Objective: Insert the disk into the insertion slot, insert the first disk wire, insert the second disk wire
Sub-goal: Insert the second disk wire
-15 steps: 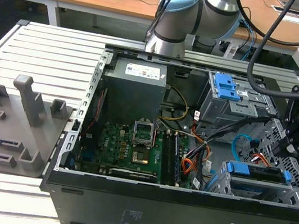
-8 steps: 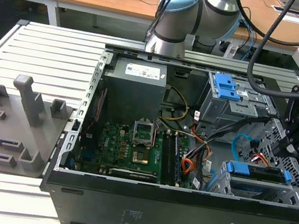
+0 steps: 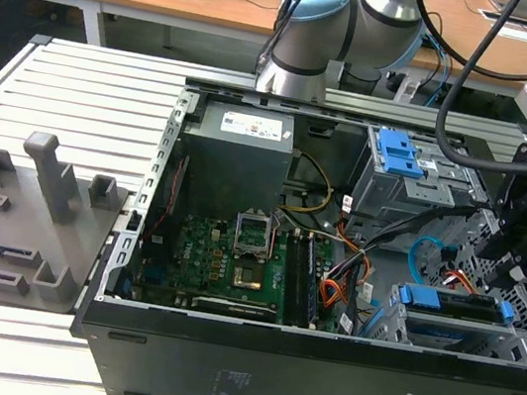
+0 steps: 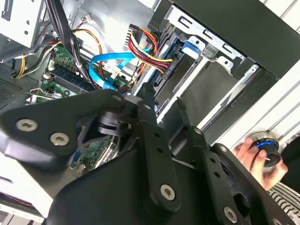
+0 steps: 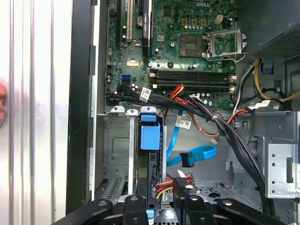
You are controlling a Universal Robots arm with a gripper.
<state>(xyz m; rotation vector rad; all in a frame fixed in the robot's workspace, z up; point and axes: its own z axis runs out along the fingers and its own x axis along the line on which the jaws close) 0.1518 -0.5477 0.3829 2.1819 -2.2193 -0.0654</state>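
Over at the exterior view's right, above the near corner of the open computer case (image 3: pixel 264 383), hovering with the gripper (image 5: pixel 163 201) turned down toward the drive cage (image 5: pixel 115 157). With fingers (image 5: pixel 134 206) spread a fair way apart, closed on nothing visible. Straight out ahead of the fingertips in the first wrist view, standing on edge inside that cage: the disk (image 5: pixel 150 137) in its blue frame, long axis running directly away from the gripper and in line with the gap between the fingers. Seated in its slot, to judge by the depth. At the disk's near end, just beside one fingertip, a black plug (image 5: pixel 180 183) on the orange-red wires (image 5: pixel 163 186); touching the disk or very nearly, though hard to say whether pushed fully home. Off to one side of the disk, over the case floor and clearly apart from it: the light-blue cable (image 5: pixel 204 152), free end loose and joined to nothing at the disk. Lying slantwise to the disk's long axis, off the gripper's centre line, a little farther from the fingertips than the black plug. Looping back, in the second wrist view, toward the green circuit board (image 4: pixel 63 77).
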